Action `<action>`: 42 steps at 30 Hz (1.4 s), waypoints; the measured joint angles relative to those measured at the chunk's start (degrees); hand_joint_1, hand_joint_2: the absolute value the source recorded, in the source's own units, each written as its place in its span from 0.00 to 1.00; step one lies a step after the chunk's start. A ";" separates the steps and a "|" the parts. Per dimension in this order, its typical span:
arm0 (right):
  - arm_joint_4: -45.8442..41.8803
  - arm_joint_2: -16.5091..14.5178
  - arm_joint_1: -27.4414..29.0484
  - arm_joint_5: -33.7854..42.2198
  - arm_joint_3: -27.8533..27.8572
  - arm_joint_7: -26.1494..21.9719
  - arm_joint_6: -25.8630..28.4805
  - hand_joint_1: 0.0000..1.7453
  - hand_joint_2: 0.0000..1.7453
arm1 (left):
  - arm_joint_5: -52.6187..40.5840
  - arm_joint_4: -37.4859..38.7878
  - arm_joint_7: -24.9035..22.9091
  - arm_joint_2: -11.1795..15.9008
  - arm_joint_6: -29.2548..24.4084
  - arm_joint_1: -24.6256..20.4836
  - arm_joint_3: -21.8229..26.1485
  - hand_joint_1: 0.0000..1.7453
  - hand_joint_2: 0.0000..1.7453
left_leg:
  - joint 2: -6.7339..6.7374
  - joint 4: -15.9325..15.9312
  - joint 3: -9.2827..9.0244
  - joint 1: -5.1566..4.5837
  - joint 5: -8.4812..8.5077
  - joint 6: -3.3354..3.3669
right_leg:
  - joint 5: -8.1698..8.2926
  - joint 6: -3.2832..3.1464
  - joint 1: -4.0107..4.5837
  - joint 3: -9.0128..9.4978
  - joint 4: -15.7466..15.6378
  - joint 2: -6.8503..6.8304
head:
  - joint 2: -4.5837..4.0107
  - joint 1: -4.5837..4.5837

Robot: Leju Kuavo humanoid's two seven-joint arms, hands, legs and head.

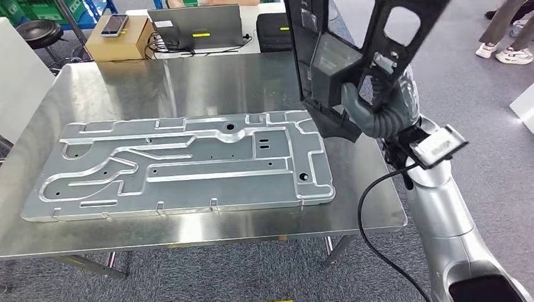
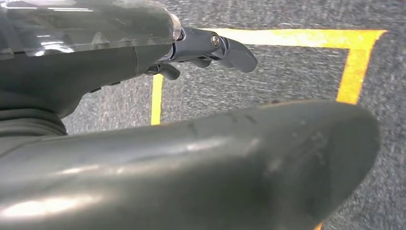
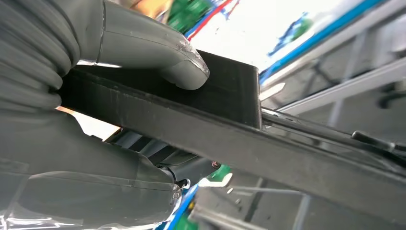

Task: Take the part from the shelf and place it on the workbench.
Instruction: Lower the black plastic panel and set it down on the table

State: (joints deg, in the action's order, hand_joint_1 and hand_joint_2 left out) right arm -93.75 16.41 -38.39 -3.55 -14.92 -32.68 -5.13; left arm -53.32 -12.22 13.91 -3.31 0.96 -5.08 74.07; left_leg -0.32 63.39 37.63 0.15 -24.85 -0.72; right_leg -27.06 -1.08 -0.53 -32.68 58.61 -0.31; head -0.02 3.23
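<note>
My right hand grips a large black plastic part and holds it upright in the air over the right end of the steel workbench. Up close in the right wrist view, the thumb presses on one face of the black part while the fingers wrap the other side. My left hand hangs over grey floor with its fingers apart and nothing in it.
A big flat silver plate with channels covers most of the workbench. Behind the workbench stand a cardboard box with a phone on it, a laptop and a black bag. People's feet are at the far right. Yellow floor tape lies under my left hand.
</note>
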 joint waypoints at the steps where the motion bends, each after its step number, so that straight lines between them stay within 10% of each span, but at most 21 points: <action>1: 1.53 0.00 -0.92 -1.65 -0.20 0.39 0.93 0.91 1.00 | -0.09 0.00 0.02 0.10 0.14 -0.05 -0.01 0.00 0.00 | 0.00 -2.92 -1.33 -0.12 0.92 0.30 | -0.10 0.20 0.08 0.06 0.00 0.05 | 0.00 0.01; 6: 13.07 -0.13 -4.49 -14.12 -4.93 1.74 6.52 0.91 1.00 | -0.32 0.00 0.60 0.34 0.91 -0.27 -0.08 0.00 0.00 | -0.06 -5.82 -2.60 0.03 1.38 1.72 | -0.78 1.51 0.25 -0.19 0.56 0.14 | 0.00 0.00; 11: 30.47 -1.24 -7.60 -29.06 -15.10 2.41 9.47 0.91 1.00 | -0.60 0.00 2.76 0.32 1.73 -0.65 -0.26 0.00 0.00 | -0.57 -6.36 -2.95 0.36 1.62 2.30 | -6.52 2.23 -0.40 -7.84 15.31 0.16 | 0.00 0.00; 16: 43.86 -1.70 -10.79 -38.07 -27.32 4.40 7.89 0.91 1.00 | -0.72 0.00 4.49 0.20 2.89 -0.81 -0.33 0.00 0.00 | -2.05 -5.30 -2.60 0.34 0.98 1.35 | 1.20 2.15 -0.89 -2.82 2.92 -0.20 | 0.00 0.01; 20: 49.95 -2.21 -13.31 -41.02 -34.37 6.67 6.67 0.00 0.00 | -1.31 0.00 5.45 0.20 3.51 -0.75 -0.58 0.00 1.00 | -2.44 -4.99 -2.16 0.36 0.83 -0.01 | 0.99 1.24 -0.53 -1.77 0.54 -0.60 | 0.00 0.01; 27: 54.52 -1.96 -14.93 -42.56 -39.43 7.63 7.70 0.00 0.00 | -1.80 0.00 6.10 0.05 3.48 -0.85 -1.27 0.00 1.00 | -0.65 11.50 5.49 0.47 -6.63 -1.40 | 1.01 -0.16 -0.42 -1.12 -0.01 -2.09 | 0.00 0.02; 28: 54.79 -1.95 -15.06 -42.67 -39.75 7.72 7.91 0.00 0.00 | -1.83 0.00 6.12 0.05 3.32 -0.80 -1.31 0.00 1.00 | -0.64 10.26 4.92 0.47 -5.47 -1.34 | 1.00 -0.14 -0.41 -1.04 0.00 -2.11 | 0.00 0.02; 32: 55.38 -1.93 -15.78 -43.28 -40.64 8.58 9.62 0.00 0.00 | -1.92 0.00 6.42 0.04 2.08 -1.11 -1.39 0.00 0.00 | -0.88 -3.96 -1.95 0.23 0.45 -0.26 | 0.83 0.51 -0.19 -0.60 0.05 -1.97 | 0.00 0.02; 37: 55.30 -1.95 -16.46 -42.11 -40.92 9.67 16.07 0.00 0.00 | -2.32 0.00 6.98 -0.12 0.74 -1.29 -1.45 0.00 0.00 | -1.16 -5.86 -2.77 0.16 1.39 1.69 | -0.26 2.09 -0.25 -1.08 1.17 -1.59 | 0.00 0.00; 42: 52.47 -2.62 -16.22 -35.37 -38.24 8.14 18.51 0.00 0.00 | -2.39 0.00 7.32 -0.32 0.39 -1.48 -1.46 0.00 0.00 | -1.60 -6.02 -2.88 0.37 1.63 2.30 | -6.67 2.51 -0.53 -7.90 16.35 -0.36 | 0.00 0.00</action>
State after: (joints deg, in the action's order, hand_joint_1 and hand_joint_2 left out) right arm -41.28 13.80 -54.61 -38.92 -53.16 -24.55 13.38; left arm -55.71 -12.22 21.23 -3.63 1.36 -6.57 72.61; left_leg -1.92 57.38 34.76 0.51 -23.22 1.58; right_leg -33.72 1.43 -1.06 -40.58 74.96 -0.67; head -0.02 3.23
